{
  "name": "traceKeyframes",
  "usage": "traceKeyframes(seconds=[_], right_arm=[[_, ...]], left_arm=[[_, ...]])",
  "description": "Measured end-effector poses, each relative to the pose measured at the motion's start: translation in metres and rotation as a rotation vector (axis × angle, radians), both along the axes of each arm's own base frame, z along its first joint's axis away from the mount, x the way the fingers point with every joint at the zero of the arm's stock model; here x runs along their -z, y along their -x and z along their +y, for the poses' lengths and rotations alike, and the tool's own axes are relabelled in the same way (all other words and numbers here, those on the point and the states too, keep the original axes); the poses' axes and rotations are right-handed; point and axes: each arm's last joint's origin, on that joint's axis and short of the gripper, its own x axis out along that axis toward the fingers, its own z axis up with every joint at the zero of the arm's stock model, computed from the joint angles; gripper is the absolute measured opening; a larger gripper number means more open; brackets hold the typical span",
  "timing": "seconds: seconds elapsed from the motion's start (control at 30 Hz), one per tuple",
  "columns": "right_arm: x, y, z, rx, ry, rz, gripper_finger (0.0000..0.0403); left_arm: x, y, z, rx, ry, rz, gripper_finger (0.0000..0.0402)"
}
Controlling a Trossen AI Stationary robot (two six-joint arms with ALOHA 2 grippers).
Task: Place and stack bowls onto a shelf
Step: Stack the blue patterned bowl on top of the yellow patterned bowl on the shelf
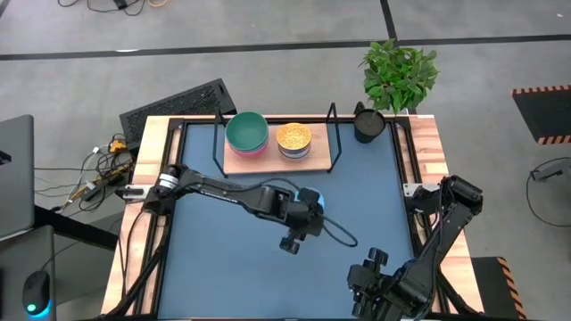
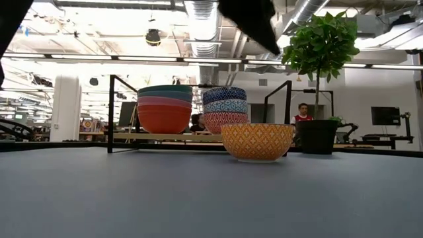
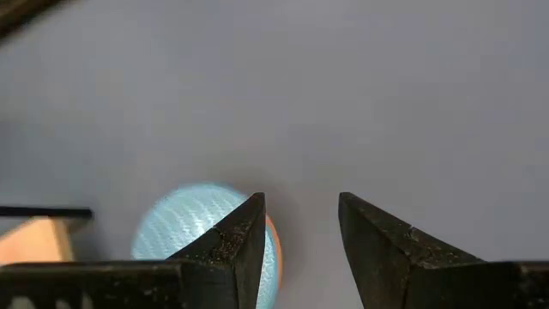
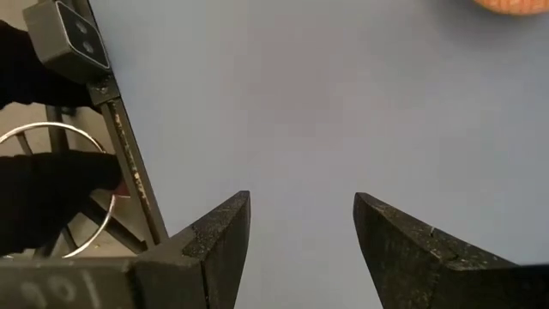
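Note:
An orange-patterned bowl [image 2: 256, 141] with a pale blue inside [image 3: 193, 230] stands on its base on the blue table, in front of the shelf [image 1: 268, 165]. In the high view only its blue edge [image 1: 314, 198] shows beside my left gripper [image 1: 302, 223]. That gripper [image 3: 300, 202] is open and hangs above the bowl, one finger standing over its rim without touching. On the shelf board [image 2: 172, 137] stand two stacks: teal on pink-red bowls [image 2: 165, 106] and blue-patterned bowls [image 2: 225, 106]. My right gripper [image 4: 300, 202] is open above bare table near the near right corner [image 1: 366, 267].
A plant in a black pot stands at the far right, beside the shelf's wire frame [image 2: 111, 112]. Wooden side rails [image 1: 426, 152] edge the table. Open blue tabletop [image 1: 232, 259] lies between the arms and the near edge.

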Motion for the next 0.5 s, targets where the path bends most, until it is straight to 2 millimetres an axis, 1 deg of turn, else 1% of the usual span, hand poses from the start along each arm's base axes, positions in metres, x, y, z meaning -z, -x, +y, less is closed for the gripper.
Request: traceKeyframes(seconds=[0.17, 0.3, 0.43, 0.5], right_arm=[[0.0, 0.003, 0.003, 0.012, -0.017, -0.008, 0.0235], [0.0, 0.003, 0.004, 0.013, -0.022, -0.011, 0.0235], [0.0, 0.003, 0.004, 0.016, -0.023, -0.012, 0.0235], [0.0, 0.002, 0.003, 0.024, -0.026, -0.013, 0.0235]], left_arm=[[0.032, 0.005, 0.006, -0.051, -0.015, 0.044, 0.0135], [0.043, 0.007, 0.01, -0.088, 0.02, -0.005, 0.0135], [0.062, 0.013, 0.01, -0.082, -0.026, 0.027, 0.0135], [0.07, 0.016, 0.011, -0.071, -0.01, 0.055, 0.0135]])
